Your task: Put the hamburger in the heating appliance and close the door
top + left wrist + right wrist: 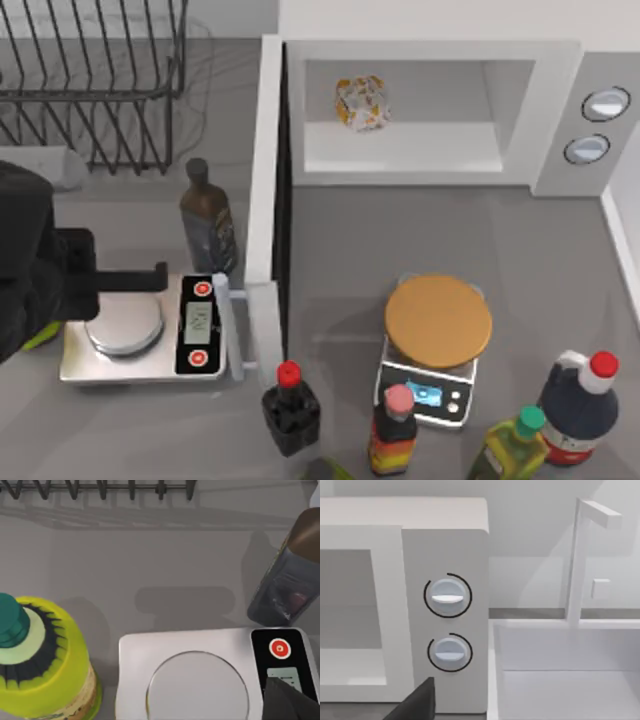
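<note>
Hamburger [361,103] sits inside the microwave [430,55], on the white floor of its cavity toward the left part of the opening, at about 12 o'clock from the middle of the bench [330,250]. Its door [265,200] stands swung wide open, edge-on in the top view, reaching out from the cavity's left side toward 6 o'clock, with the pale bar handle [232,330] at its outer end just beside the silver scales [140,330]. On the grey side panel, at 1 to 2 o'clock, are two round knobs [606,104], which the right wrist view shows close up [447,596] beside a white sink-like basin [565,670]. My left hand [150,278] is at 9 o'clock over the silver scales, a dark finger [292,702] reaching across the plate toward the scales' display; whether it is apart or together I cannot tell. A dark bottle [208,225] stands at 12 o'clock from those scales, near the door, and a yellow bottle with a green cap [35,665] stands just beside them. At 5 o'clock a flat tan disc [438,322] rests on a second scales [425,392], with several bottles along the near edge, one red-capped [290,405]. A wire rack [95,80] occupies 10 o'clock.
</note>
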Robot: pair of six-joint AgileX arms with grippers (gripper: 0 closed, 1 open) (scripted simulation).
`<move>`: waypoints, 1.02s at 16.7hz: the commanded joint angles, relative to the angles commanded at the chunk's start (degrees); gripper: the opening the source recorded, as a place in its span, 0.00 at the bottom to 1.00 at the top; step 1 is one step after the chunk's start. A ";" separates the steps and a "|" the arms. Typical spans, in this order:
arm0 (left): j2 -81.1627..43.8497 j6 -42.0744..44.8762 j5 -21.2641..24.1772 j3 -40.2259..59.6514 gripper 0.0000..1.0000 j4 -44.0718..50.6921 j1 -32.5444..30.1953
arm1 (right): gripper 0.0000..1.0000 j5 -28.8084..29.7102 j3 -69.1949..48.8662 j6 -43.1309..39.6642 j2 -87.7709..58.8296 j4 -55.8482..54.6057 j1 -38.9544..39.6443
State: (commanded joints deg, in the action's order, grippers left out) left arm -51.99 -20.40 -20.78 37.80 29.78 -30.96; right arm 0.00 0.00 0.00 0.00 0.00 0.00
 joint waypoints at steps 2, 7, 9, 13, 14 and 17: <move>-5.49 -1.98 -0.82 3.74 0.00 1.56 -1.54 | 1.00 0.00 0.00 0.00 0.00 0.00 0.00; -10.15 -3.69 -1.57 7.06 0.00 2.73 -2.75 | 1.00 0.00 0.00 0.00 0.00 0.00 0.00; -10.15 -3.69 -1.57 7.06 0.00 2.73 -2.75 | 1.00 0.00 0.00 0.00 0.00 0.00 0.00; -10.85 -3.69 -1.63 5.19 0.00 0.36 -2.45 | 1.00 0.00 0.00 0.00 0.00 0.00 0.00; -11.57 -3.69 -1.67 3.80 0.00 -1.57 -2.47 | 1.00 0.00 0.00 0.00 0.00 0.00 0.00; -14.50 -3.63 -1.52 -1.84 0.00 -10.77 -2.59 | 1.00 0.00 0.00 0.00 0.00 0.00 0.00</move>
State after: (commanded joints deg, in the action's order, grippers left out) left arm -66.49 -24.03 -22.30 35.96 19.02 -33.55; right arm 0.00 0.00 0.00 0.00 0.00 0.00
